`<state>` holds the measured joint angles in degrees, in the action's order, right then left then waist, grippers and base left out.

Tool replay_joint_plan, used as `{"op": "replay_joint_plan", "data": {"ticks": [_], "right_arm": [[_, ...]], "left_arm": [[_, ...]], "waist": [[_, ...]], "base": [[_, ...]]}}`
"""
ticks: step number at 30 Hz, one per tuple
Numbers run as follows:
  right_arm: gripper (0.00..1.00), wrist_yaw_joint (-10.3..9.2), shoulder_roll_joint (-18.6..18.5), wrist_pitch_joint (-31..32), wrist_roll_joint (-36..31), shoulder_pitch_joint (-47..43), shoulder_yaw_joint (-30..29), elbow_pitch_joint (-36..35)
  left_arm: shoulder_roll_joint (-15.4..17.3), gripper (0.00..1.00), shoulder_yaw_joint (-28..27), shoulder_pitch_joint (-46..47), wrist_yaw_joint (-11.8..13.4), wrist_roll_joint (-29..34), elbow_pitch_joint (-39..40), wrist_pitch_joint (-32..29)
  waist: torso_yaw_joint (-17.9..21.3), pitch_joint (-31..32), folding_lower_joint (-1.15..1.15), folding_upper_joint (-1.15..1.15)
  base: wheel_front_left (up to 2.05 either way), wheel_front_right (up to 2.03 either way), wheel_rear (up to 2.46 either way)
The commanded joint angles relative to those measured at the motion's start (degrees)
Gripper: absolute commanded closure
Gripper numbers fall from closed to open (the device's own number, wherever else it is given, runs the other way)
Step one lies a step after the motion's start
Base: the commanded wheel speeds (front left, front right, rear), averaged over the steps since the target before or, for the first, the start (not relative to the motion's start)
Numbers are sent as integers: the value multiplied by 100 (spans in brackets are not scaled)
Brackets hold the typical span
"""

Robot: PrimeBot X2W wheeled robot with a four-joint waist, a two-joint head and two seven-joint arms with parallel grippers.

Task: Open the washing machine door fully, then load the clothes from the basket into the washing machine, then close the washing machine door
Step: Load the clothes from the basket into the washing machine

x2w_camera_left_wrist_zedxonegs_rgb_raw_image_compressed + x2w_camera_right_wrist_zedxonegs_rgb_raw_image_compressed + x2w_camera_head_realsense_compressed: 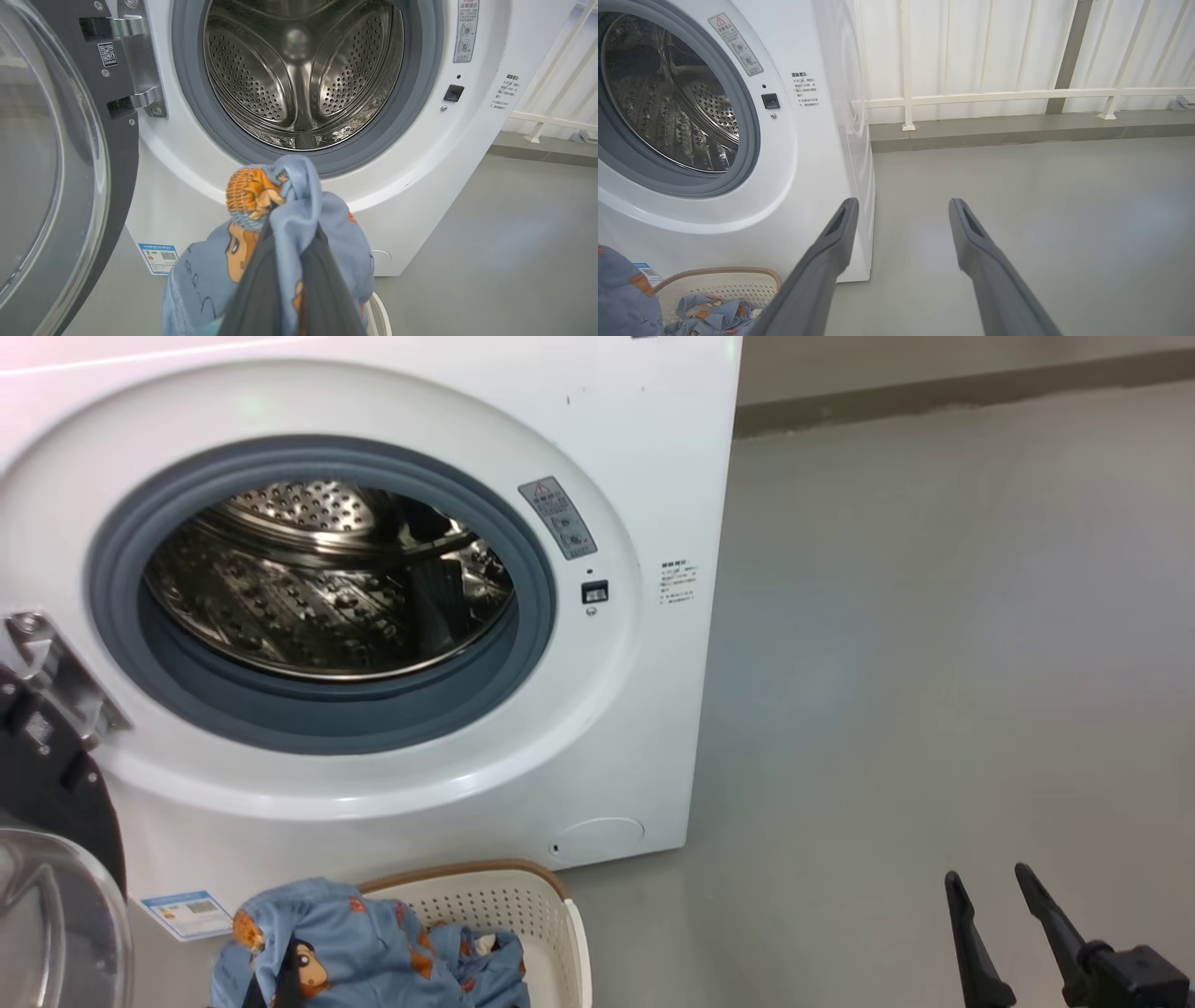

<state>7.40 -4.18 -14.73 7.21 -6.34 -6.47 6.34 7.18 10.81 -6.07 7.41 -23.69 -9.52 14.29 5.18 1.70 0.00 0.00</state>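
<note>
The washing machine (616, 448) stands with its steel drum (303, 70) exposed. The washing machine door (70, 163) is swung out on its hinge at the left, its glass bowl (56, 915) in the lower left corner of the head view. My left gripper (294, 228) is shut on a light blue garment (299, 200) of the clothes, holding it up in front of and just below the drum opening. That garment (317, 943) hangs over the basket (504, 901), where more clothes (714, 312) lie. My right gripper (903, 205) hangs open over the bare floor to the machine's right, nothing between its fingers.
Grey floor (934, 663) stretches out to the right of the machine. A white railing (994, 95) and a low kerb run along the wall behind it. The open door occupies the space left of the basket.
</note>
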Motion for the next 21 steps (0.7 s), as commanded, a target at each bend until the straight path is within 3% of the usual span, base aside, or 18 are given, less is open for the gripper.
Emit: {"op": "replay_joint_plan", "data": {"ticks": [1, 21], "right_arm": [[0, 9, -125, -27, 53, 17, 93, -112], [0, 9, -254, -27, 77, -178, 164, -71]], "left_arm": [[56, 100, -234, 77, 72, 79, 236, 71], [160, 100, -175, -394, 310, 129, 781, -142]], "waist": [[-85, 157, 0, 0], [-295, 569, 0, 0]], "base": [[0, 0, 0], [0, 0, 0]]}}
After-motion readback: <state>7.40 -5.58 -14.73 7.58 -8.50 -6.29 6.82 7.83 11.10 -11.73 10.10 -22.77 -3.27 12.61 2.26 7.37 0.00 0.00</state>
